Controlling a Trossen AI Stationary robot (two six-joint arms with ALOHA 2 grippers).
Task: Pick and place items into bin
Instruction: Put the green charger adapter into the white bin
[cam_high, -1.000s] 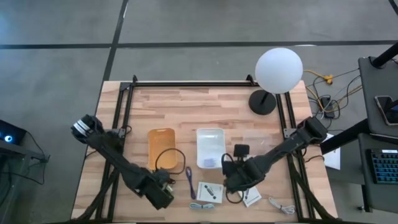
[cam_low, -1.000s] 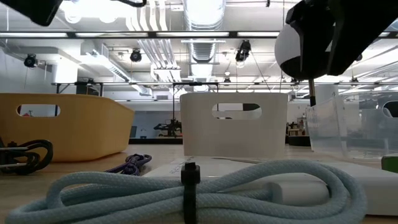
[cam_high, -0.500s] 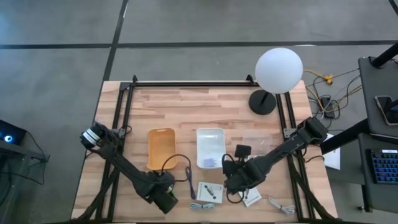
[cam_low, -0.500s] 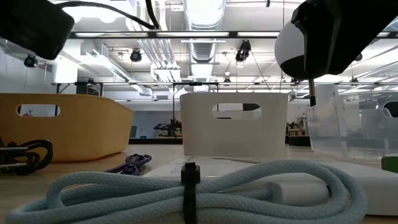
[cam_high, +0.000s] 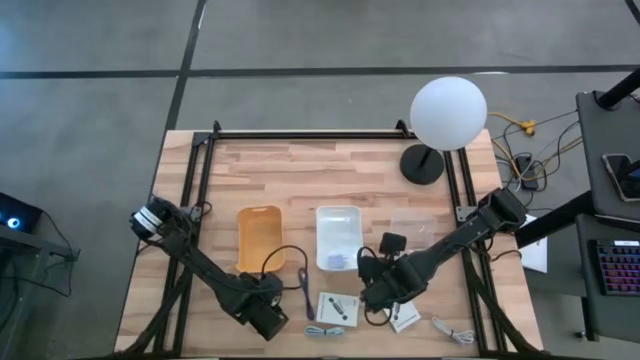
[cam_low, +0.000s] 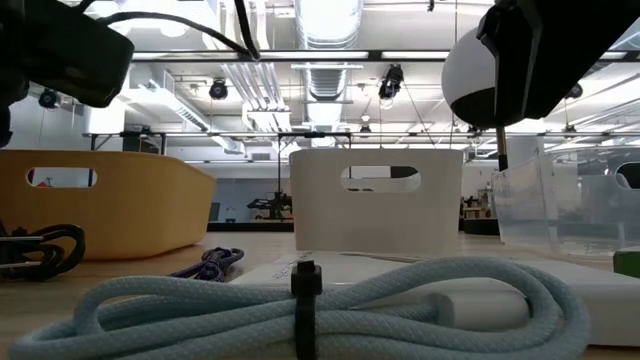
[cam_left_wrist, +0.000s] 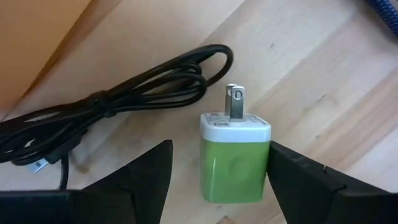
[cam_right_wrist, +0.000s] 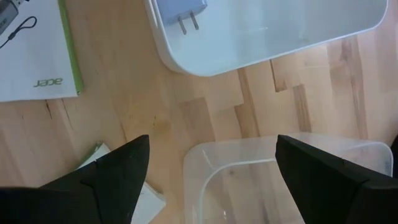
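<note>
Left gripper (cam_left_wrist: 214, 180) closing in on a green plug (cam_left_wrist: 234, 163) lying on the wooden table (cam_high: 300, 170).

Its spread fingers flank the plug without gripping it, beside a coiled black cable (cam_left_wrist: 106, 106) and near the orange bin (cam_high: 259, 237). The right gripper (cam_right_wrist: 208, 180) hovers empty, fingers apart, between the white bin (cam_right_wrist: 273, 28) and a clear bin (cam_right_wrist: 280, 186).

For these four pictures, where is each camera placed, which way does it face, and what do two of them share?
High view: above the table, looking straight down; both arms show, with the orange bin and white bin.
Low view: at tabletop height, looking level across a pale blue cable; dark arm parts show at the top.
Left wrist view: on the left arm, facing the green charger between the left gripper fingers.
Right wrist view: on the right arm, facing the clear bin; right gripper open.
The high and low views share both bins.
</note>
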